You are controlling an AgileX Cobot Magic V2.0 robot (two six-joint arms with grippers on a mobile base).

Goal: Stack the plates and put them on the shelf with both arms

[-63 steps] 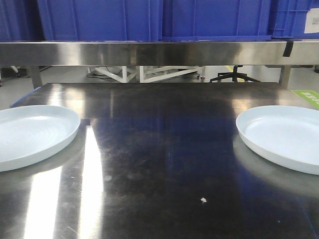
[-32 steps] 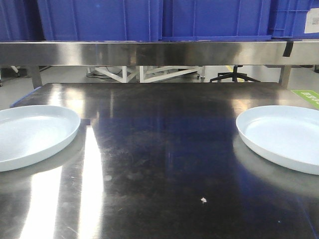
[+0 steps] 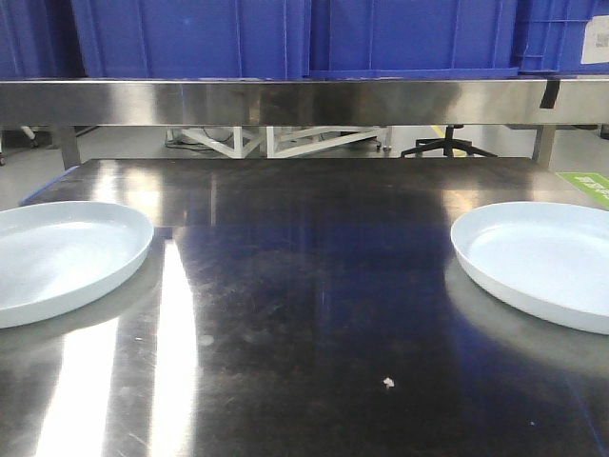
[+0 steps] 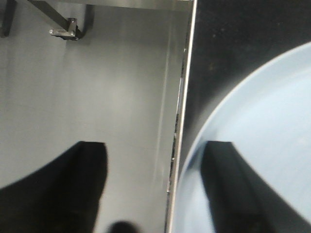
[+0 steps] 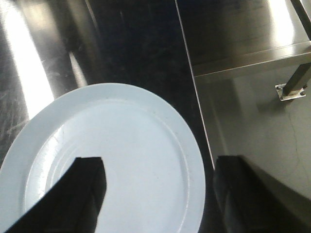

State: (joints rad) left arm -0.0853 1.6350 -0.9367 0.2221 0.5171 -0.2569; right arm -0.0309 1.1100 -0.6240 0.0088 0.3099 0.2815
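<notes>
Two pale bluish-white plates lie flat on the dark steel tabletop (image 3: 304, 286), the left plate (image 3: 57, 257) at the left edge and the right plate (image 3: 542, 262) at the right edge. The steel shelf bar (image 3: 304, 100) runs across the back above the table. No arm shows in the front view. In the left wrist view my left gripper (image 4: 155, 145) is open above the table's left edge (image 4: 182, 121), one finger over the floor and the other over the left plate (image 4: 262, 121). In the right wrist view my right gripper (image 5: 160, 162) is open, straddling the right plate's (image 5: 131, 145) outer rim.
Blue plastic crates (image 3: 190, 38) stand on the shelf. Grey floor lies beyond both table sides, with bolted table feet (image 4: 65, 31) (image 5: 291, 90). A small white speck (image 3: 387, 383) lies on the tabletop near the front. A chair base (image 3: 447, 148) shows behind.
</notes>
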